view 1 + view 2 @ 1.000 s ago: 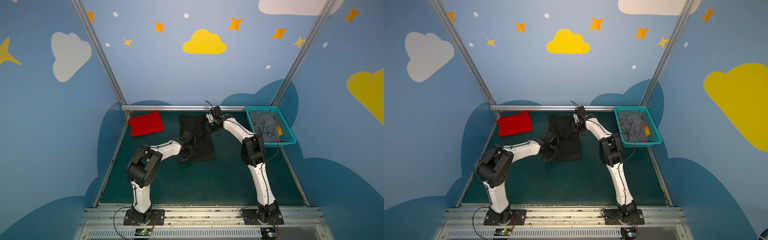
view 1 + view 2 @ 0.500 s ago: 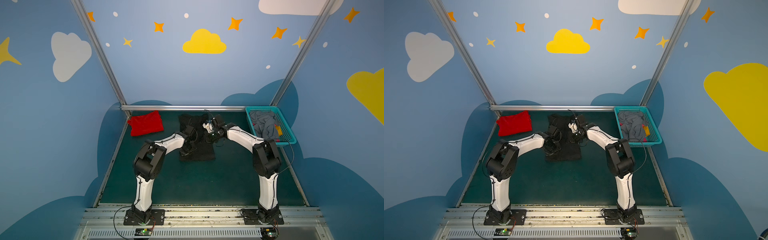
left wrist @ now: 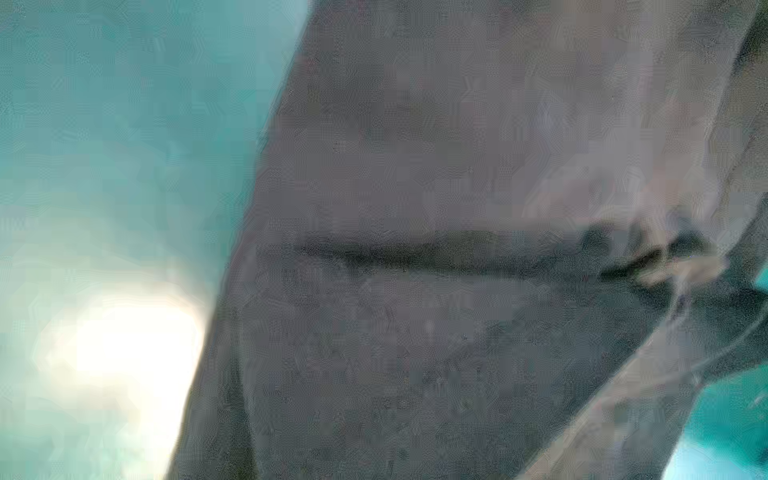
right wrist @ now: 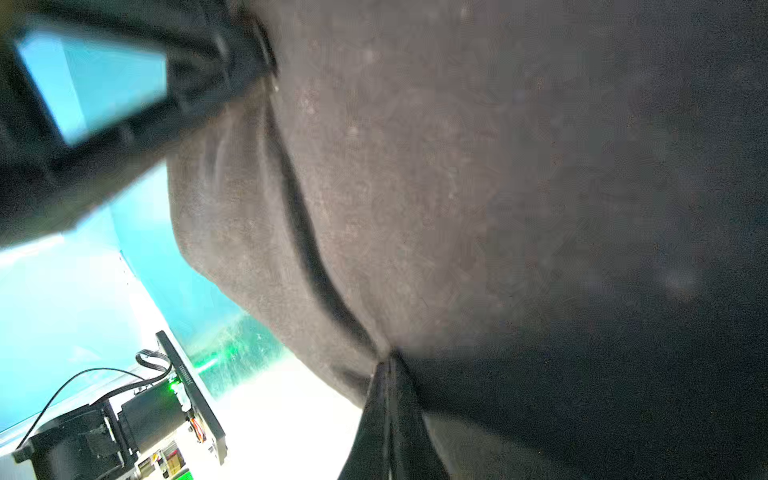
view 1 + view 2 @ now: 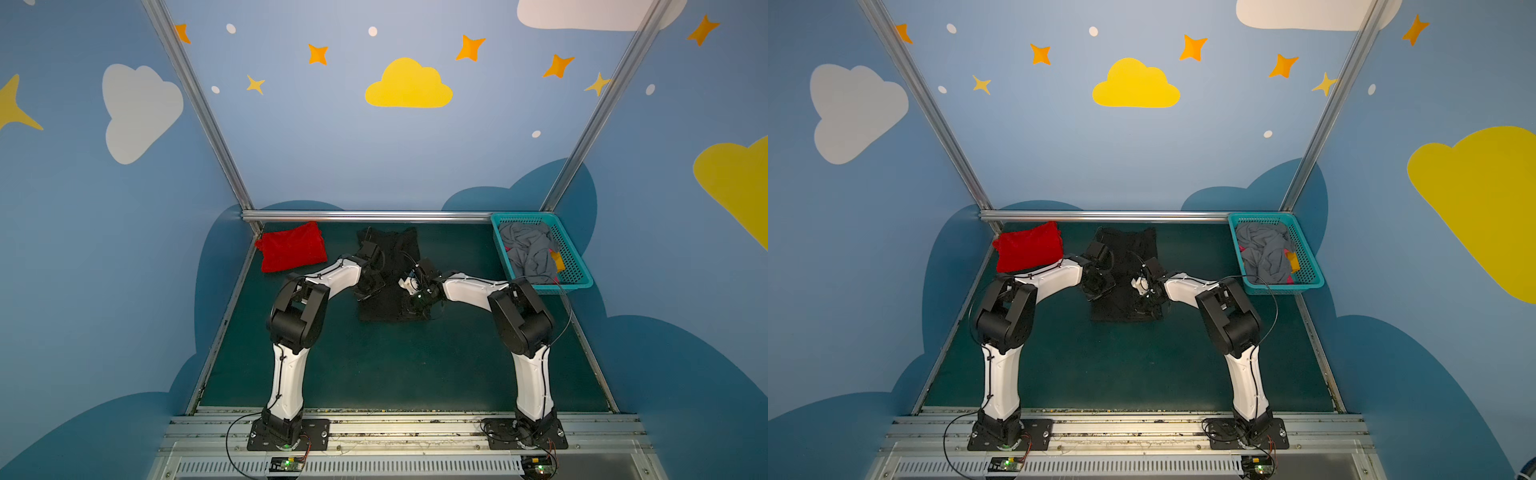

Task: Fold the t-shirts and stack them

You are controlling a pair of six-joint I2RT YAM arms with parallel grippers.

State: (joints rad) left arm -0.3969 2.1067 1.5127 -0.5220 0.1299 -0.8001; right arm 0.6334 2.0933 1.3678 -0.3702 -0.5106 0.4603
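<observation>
A black t-shirt (image 5: 395,245) (image 5: 1129,245) lies flat at the middle back of the green table; no print shows on it. The red t-shirt (image 5: 292,252) (image 5: 1029,252) lies folded at the back left. My left gripper (image 5: 369,286) (image 5: 1098,286) hangs low over the black t-shirt's left side. The left wrist view is blurred and filled with dark cloth (image 3: 415,208), with the jaws hidden. My right gripper (image 5: 415,308) (image 5: 1148,305) is at the shirt's near right part. Its jaws are shut (image 4: 390,368), pinching a fold of the black cloth (image 4: 457,208).
A teal mesh basket (image 5: 575,279) (image 5: 1308,279) at the back right holds crumpled grey clothes (image 5: 528,251) with bits of yellow and pink. A metal rail (image 5: 365,216) runs along the back edge. Blue walls close in on three sides.
My right gripper has come from the black t-shirt's far end toward the near right part, staying shut. The left gripper has shifted slightly back along the shirt's left side.
</observation>
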